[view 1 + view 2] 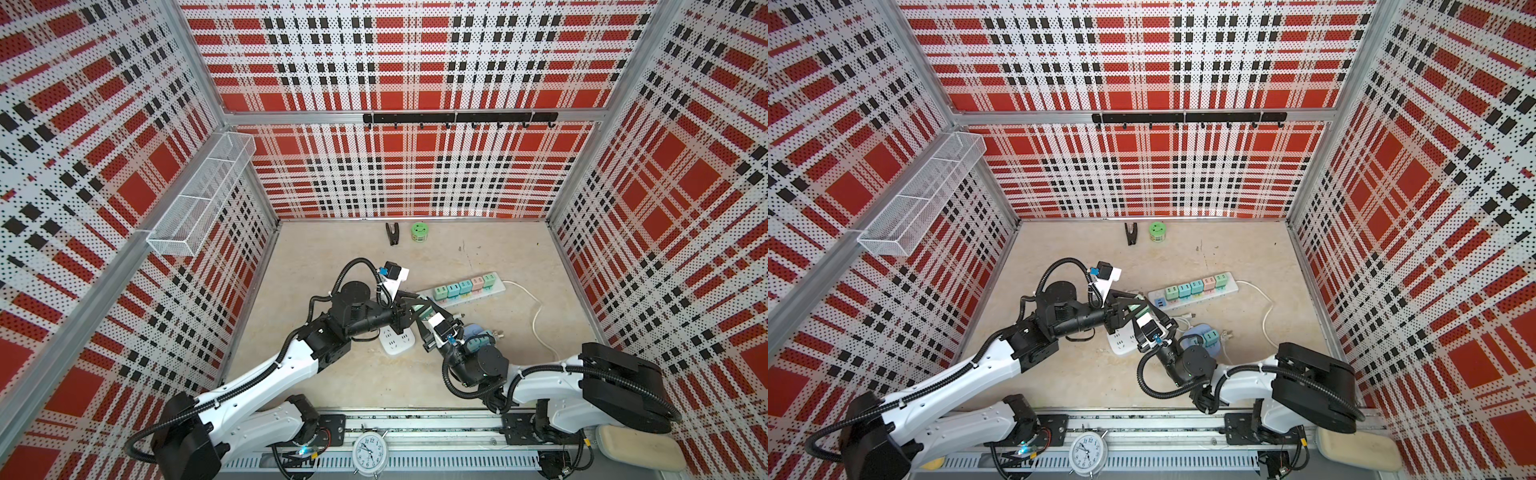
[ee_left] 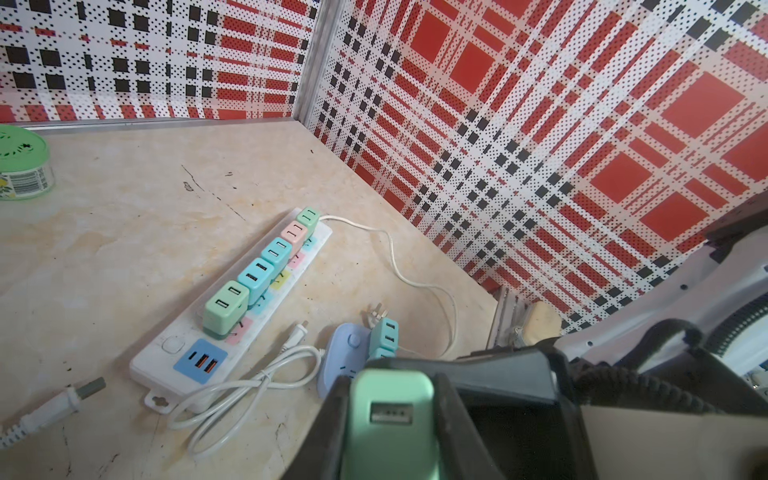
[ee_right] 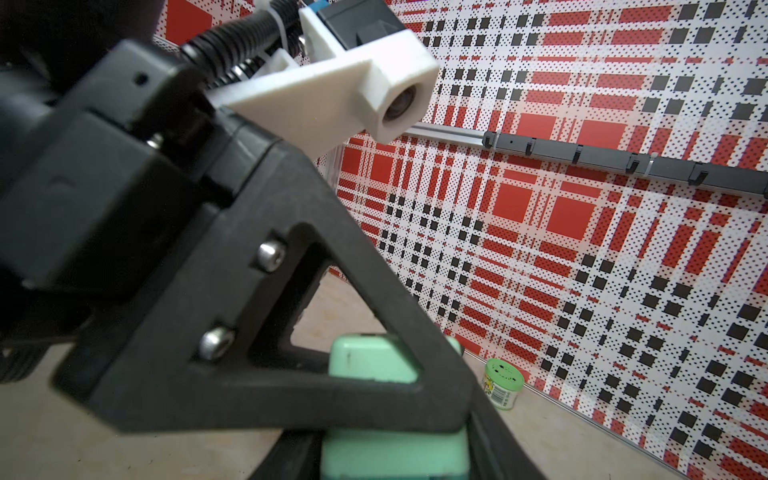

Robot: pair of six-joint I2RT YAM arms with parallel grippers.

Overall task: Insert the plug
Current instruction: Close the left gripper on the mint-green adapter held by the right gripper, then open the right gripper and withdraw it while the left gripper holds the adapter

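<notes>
Beige table (image 2: 124, 249), left claw (image 2: 394, 380) and right claw (image 3: 395, 455) both pinching the plug (image 2: 390, 440). If one tugs sideways, it could twist or drop, then miss the strip (image 2: 166, 357).

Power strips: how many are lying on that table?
3. A long white plastic power strip mid-table; a short white power strip partly under the left arm; a small rounded lavender power strip by the right arm. Arms may hide more.
</notes>
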